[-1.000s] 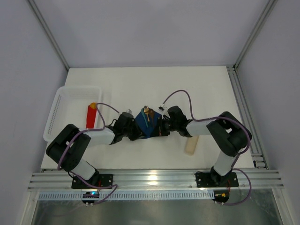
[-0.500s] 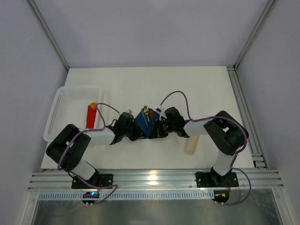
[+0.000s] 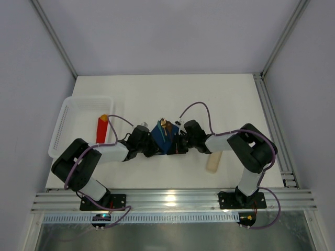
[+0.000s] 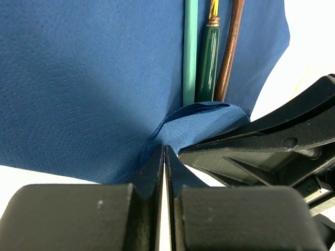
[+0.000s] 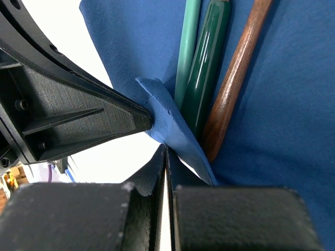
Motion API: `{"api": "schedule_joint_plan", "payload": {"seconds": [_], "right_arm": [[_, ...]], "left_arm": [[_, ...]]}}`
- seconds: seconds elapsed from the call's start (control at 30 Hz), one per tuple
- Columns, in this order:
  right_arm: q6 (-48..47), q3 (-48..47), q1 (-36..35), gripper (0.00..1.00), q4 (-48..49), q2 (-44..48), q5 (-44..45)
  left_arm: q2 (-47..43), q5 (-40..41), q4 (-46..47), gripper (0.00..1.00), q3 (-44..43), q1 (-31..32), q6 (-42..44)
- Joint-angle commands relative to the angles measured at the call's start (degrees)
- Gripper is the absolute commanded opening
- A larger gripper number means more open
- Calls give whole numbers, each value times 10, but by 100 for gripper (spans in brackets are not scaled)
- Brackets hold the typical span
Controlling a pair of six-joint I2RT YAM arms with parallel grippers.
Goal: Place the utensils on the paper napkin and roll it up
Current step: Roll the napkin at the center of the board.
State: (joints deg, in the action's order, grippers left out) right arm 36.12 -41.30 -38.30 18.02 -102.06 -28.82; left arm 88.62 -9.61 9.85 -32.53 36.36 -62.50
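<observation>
Thin dark navy-blue paper napkin (image 3: 159,140) sits mid-table btwn the two arms, w/ the utensils (image 3: 166,127) on top of it. There are 3 slim handles side by side: teal handle (image 4: 190,47), glossy dark green handle (image 4: 207,57), copper-brown handle (image 4: 231,42). They touch each other and run parallel. In the top view the far ends poke just past the napkin's far edge.

Left gripper (image 4: 164,152): jaws fully closed, pinching a puckered bit of the napkin's near edge, just beside the handle ends. Right gripper (image 5: 166,151): jaws closed too, nipping a folded-up flap of the napkin right by the green and brown handle ends. The grippers meet almost tip to tip from opposite sides, and each one's black finger shows in the other's wrist cam. The napkin corner is lifted and curled over the handle ends. Rest of the sheet looks flat on the white table (image 3: 209,99).

Other stuff: white perforated plastic basket (image 3: 65,117) at the left table edge. Red block w/ orange tip (image 3: 101,129) is in the basket's right side, as far as the top view shows. Pale beige rounded bar (image 3: 213,162) lies on the table by the right arm, well apart from the napkin.
</observation>
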Motion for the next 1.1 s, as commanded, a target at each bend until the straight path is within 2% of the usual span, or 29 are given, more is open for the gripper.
{"api": "schedule_joint_plan", "payload": {"seconds": [0.0,0.2,0.6,1.07], "right_arm": [[5,7,-3,3,17,-10,20],[19,12,-3,4,31,-13,3],[0,15,-2,3,-9,63,14],[-9,19,18,3,-16,56,31]], "left_arm": [[-14,8,4,1,-2,3,13],[-13,7,4,1,-3,4,15],[-14,6,3,1,-2,4,15],[-19,7,-2,1,-4,6,16]]}}
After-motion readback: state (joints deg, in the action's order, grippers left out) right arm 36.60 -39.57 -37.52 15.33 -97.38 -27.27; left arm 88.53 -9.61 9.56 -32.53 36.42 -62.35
